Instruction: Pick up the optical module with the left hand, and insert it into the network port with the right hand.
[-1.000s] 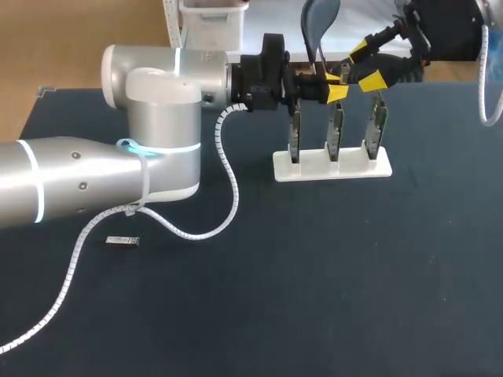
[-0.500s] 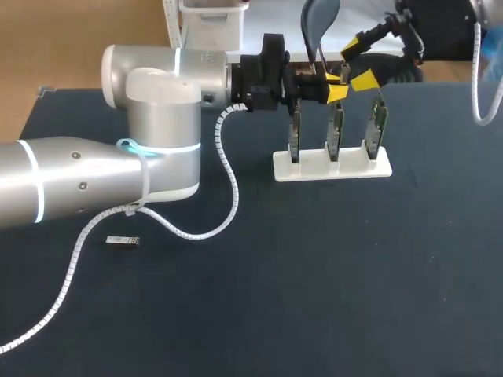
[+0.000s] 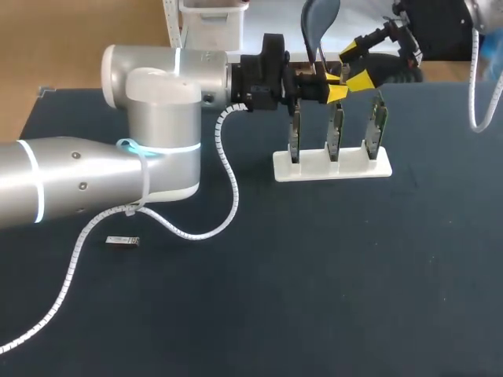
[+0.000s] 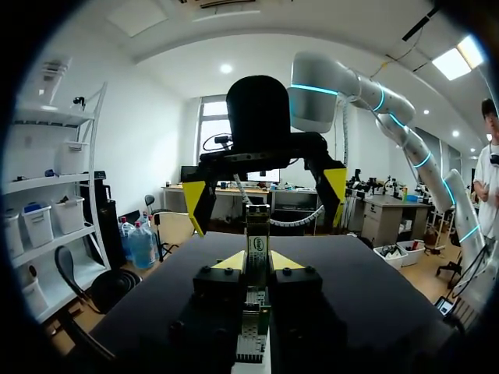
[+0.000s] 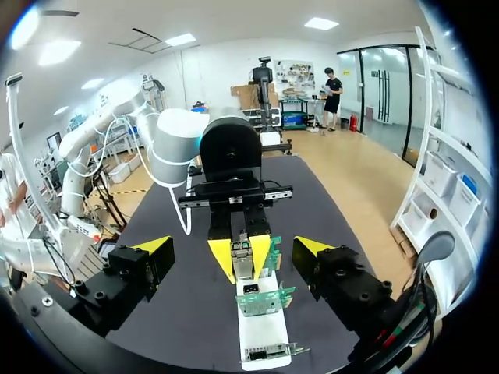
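The optical module (image 4: 257,251) sits clamped between the two yellow tips of the left gripper (image 3: 336,92). It is a narrow metal piece with a printed label on its upper face, and its far end sticks out past the fingertips. From the left wrist view the fingers (image 4: 284,262) press on it from both sides.

In the head view this gripper hangs above the table (image 3: 314,283), over the middle of three upright boards (image 3: 336,129). The boards stand in a row in a white stand (image 3: 332,166). The left arm reaches in level from the left side, with a white spiral cable (image 3: 229,182) drooping from its wrist to the cloth.

The right gripper (image 3: 358,65) faces the left one from the far right corner, just beyond the module's free end. Its fingers are spread wide and hold nothing. In the right wrist view the module and the left gripper's tips lie straight ahead, in line with the gap between the spread fingers. The stand's nearest green board is below them. Its yellow tips stand clear of the module on either side. In the head view the lower tip is just beside the left gripper's tip, and whether they touch cannot be told.

Well apart from all this, near the left arm's base segment, a small silver piece (image 3: 122,241) lies flat on the dark table.
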You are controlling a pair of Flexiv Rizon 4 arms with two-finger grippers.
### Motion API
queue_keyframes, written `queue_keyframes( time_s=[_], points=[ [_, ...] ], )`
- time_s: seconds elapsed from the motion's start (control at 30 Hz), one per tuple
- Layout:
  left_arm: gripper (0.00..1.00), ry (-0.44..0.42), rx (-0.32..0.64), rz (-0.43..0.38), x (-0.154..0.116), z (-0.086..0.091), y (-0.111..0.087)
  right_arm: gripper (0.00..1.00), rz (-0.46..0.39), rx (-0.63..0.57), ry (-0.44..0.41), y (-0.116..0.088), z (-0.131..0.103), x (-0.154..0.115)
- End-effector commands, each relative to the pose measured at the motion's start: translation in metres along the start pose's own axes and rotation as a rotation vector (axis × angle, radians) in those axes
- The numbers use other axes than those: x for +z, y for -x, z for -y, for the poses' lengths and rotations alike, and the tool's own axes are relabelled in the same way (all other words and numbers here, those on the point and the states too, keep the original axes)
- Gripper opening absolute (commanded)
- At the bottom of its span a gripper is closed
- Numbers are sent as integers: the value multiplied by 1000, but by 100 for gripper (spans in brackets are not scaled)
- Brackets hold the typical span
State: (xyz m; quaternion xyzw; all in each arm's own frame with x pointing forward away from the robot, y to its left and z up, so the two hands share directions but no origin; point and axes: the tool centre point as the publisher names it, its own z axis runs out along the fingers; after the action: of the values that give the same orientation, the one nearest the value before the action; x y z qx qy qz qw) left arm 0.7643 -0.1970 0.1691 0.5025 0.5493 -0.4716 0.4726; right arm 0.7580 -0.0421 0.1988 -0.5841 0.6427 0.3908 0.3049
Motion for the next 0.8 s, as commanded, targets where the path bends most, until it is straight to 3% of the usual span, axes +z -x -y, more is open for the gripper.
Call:
queue_keyframes(
  time_s=[0.03, 0.8],
  points=[
    [0, 0, 0, -1, 1, -1, 0, 100, -2, 2, 10, 0, 5, 2],
    [0, 0, 0, -1, 1, -1, 0, 100, 1, 15, 3, 4, 9, 3]
  ],
)
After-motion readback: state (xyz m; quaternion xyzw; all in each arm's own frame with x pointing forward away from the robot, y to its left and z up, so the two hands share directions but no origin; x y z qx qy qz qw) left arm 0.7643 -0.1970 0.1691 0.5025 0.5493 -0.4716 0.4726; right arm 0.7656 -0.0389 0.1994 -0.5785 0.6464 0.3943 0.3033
